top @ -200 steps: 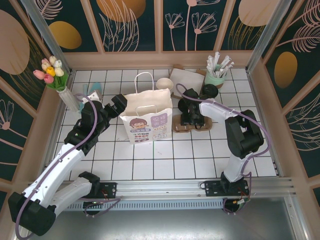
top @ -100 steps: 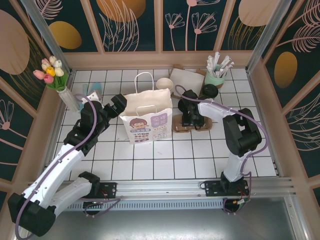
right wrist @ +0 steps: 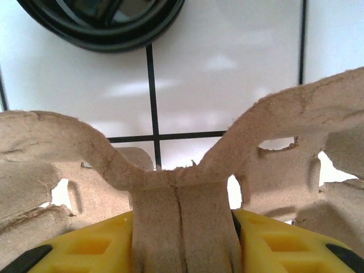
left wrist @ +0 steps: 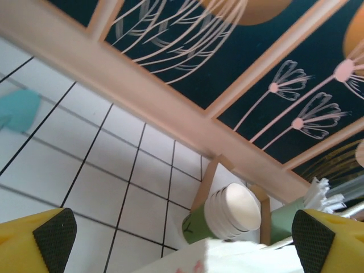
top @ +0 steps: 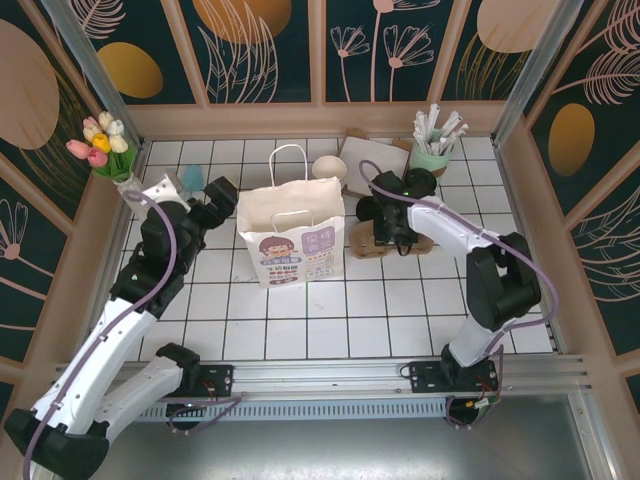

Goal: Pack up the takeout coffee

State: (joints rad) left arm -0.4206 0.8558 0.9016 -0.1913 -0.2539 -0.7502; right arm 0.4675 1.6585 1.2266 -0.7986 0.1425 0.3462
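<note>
1. The right hand (top: 388, 230) has narrowed onto the cardboard cup carrier (top: 392, 245). In the wrist view its yellow fingers (right wrist: 85, 247) sit tight against both sides of the carrier's centre rib (right wrist: 182, 227), so I read it as gripping the rib.
2. The left hand (top: 215, 191) is open wide and holds nothing. Its pads (left wrist: 54, 239) are far apart, with tiles and back wall between them.
3. The takeout coffee (top: 418, 183) stands on the surface (top: 330, 320) just behind the carrier. It is not in a carrier well and not in the white paper bag (top: 290, 245). Its black top (right wrist: 102, 17) shows just past the carrier's far edge.
4. Judgement: the task is at an early stage. The carrier gets handled first; the cup is untouched and nothing is packed.
5. Versus a second ago:
   - The left hand was at the bag's left rim. It is now backed off toward the left rear, clear of the bag.
   - The bag stands on its own, mouth up.
   - The right hand was wider over the carrier and is now closed in on it. The carrier looks nudged slightly toward the back right.
   - The coffee is in the same spot.
</note>
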